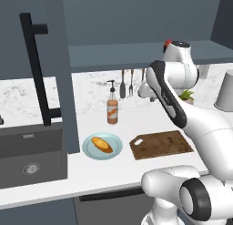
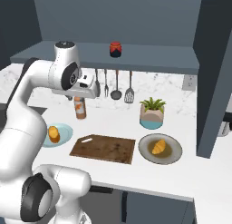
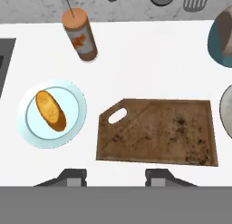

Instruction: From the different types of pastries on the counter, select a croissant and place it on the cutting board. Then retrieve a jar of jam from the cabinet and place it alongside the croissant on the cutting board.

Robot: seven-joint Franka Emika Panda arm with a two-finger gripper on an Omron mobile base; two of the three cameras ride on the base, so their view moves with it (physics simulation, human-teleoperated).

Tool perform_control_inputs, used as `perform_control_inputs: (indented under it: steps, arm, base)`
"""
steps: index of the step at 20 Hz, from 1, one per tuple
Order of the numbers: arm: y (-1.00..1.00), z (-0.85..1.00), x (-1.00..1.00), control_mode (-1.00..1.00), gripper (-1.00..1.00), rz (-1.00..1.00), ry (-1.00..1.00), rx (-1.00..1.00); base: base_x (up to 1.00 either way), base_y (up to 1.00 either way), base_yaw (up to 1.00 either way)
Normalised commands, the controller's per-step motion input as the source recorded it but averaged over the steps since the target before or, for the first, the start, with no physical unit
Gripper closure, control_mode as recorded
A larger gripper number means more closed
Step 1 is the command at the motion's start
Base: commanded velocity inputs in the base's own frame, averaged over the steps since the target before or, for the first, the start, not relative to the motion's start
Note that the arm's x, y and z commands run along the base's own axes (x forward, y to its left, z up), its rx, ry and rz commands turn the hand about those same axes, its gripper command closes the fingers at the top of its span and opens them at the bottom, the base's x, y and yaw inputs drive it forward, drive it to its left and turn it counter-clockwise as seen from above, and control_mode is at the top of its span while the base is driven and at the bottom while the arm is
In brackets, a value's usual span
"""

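Gripper (image 3: 115,175) is held high above the cutting board (image 3: 158,132), fingers wide open, holding nothing. Left of the board, an oblong pastry (image 3: 50,110) is served on a pale blue plate (image 3: 74,123); right of it, the croissant (image 2: 158,146) is plated. Jam jar (image 2: 115,49) is perched on the cabinet shelf above the board.

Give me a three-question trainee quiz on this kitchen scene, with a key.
1. True or false: the board already holds a pastry.
2. Which plate carries the croissant: A) the light blue plate left of the board, B) the dark plate right of it?
3. Fill in: the jam jar stands on the ____ above the hanging utensils.

Key: 1 false, the board is bare. 2 B; the blue plate holds an oblong loaf. 3 shelf.
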Motion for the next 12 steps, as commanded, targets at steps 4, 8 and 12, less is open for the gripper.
perform_control_inputs:
  steps: [4,8,12]
  arm:
    - [0.0,0.17,0.04,-1.0,-1.0,0.0,0.01,0.0]
    - [-0.14,0.65,0.03,-1.0,-1.0,-0.05,0.0,0.0]
    - [-0.24,0.71,0.0,-1.0,-1.0,-0.05,0.07,0.0]
  base:
    - [0.0,0.0,0.0]
    - [0.0,0.0,0.0]
    - [0.0,0.0,0.0]
